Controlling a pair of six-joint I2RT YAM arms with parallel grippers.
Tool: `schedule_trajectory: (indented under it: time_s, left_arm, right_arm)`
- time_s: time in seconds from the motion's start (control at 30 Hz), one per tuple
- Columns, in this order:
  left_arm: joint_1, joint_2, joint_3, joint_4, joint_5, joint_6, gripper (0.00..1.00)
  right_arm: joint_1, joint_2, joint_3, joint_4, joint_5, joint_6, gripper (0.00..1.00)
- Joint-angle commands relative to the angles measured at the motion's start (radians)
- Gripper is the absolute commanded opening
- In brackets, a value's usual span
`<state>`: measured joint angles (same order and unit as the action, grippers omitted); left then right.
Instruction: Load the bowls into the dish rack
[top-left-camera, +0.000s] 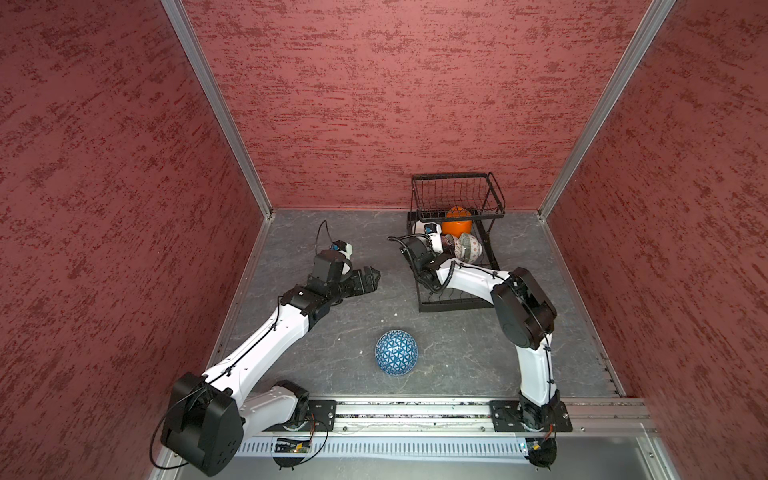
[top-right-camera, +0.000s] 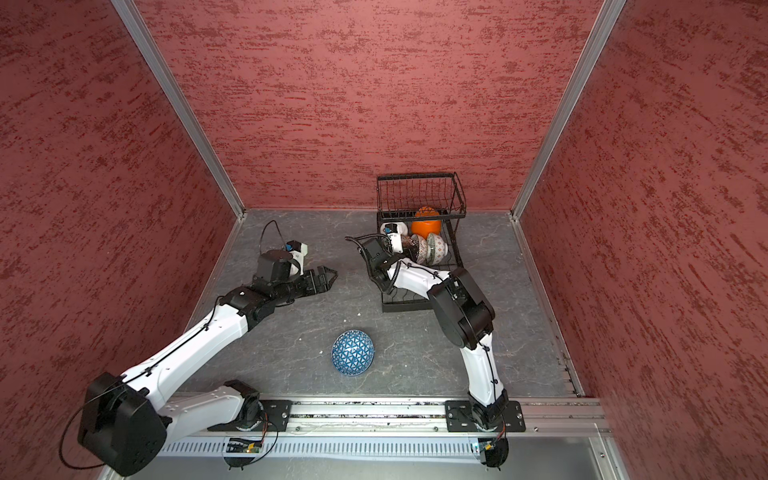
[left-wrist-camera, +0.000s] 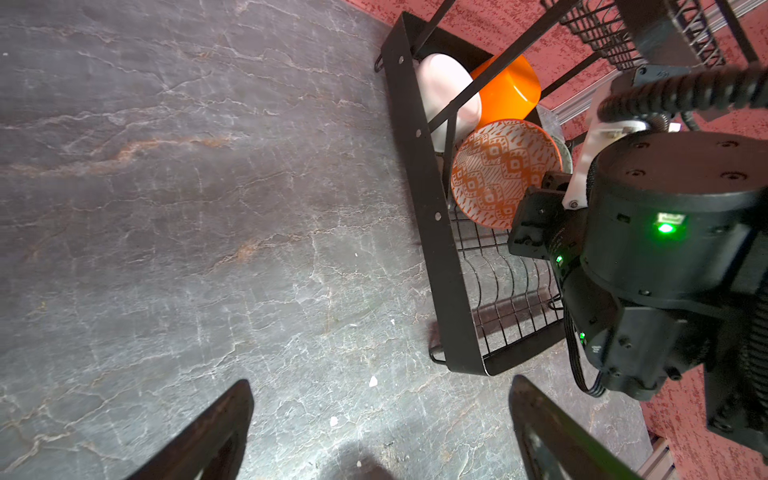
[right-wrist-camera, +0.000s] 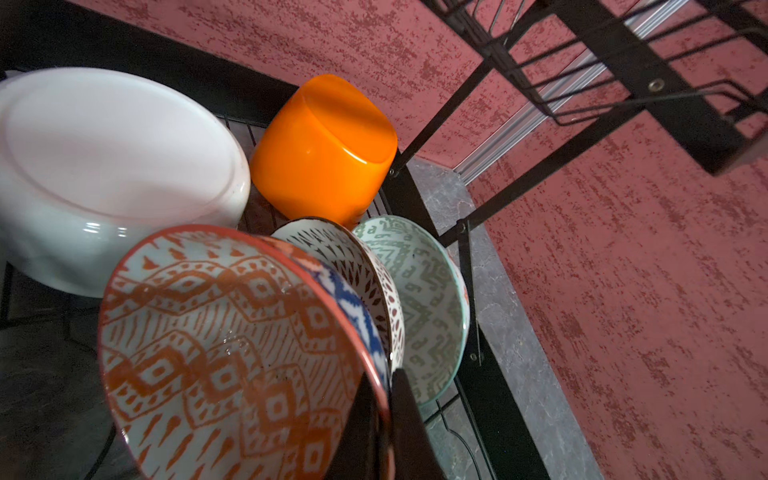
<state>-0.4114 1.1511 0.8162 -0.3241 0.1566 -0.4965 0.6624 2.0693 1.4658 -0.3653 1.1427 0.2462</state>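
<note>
The black wire dish rack (top-left-camera: 457, 195) (top-right-camera: 419, 193) stands at the back right of the table. In its lower tier a white bowl (right-wrist-camera: 104, 166) and an orange bowl (right-wrist-camera: 324, 149) lie mouth-down, and a grey-green patterned bowl (right-wrist-camera: 428, 291) stands on edge with other patterned bowls. My right gripper (right-wrist-camera: 384, 376) is shut on the rim of a red-and-white bowl (right-wrist-camera: 208, 332) (left-wrist-camera: 498, 170), held on edge among them. A blue triangle-patterned bowl (top-left-camera: 396, 353) (top-right-camera: 353, 353) stands mouth-up on the table near the front. My left gripper (top-left-camera: 372, 276) (left-wrist-camera: 380, 415) is open and empty, left of the rack.
The rack's raised upper basket (right-wrist-camera: 623, 62) overhangs the back of the lower tier. The wavy dividers (left-wrist-camera: 511, 291) at the rack's near end hold nothing. Red walls enclose the grey stone-look tabletop (top-left-camera: 332, 324) on three sides. Small white crumbs (left-wrist-camera: 373, 381) lie on it.
</note>
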Motion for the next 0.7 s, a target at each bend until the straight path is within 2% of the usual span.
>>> schedule_trajectory:
  time_s: [0.0, 0.67]
  left_arm:
    - [0.011, -0.010, -0.012, -0.004, 0.009, 0.007, 0.96]
    - [0.048, -0.011, -0.029, -0.007, 0.035, 0.022, 0.96]
  right_arm:
    - [0.007, 0.019, 0.046, 0.075, 0.113, -0.024, 0.00]
    - [0.015, 0.089, 0.030, 0.343, 0.165, -0.209, 0.00]
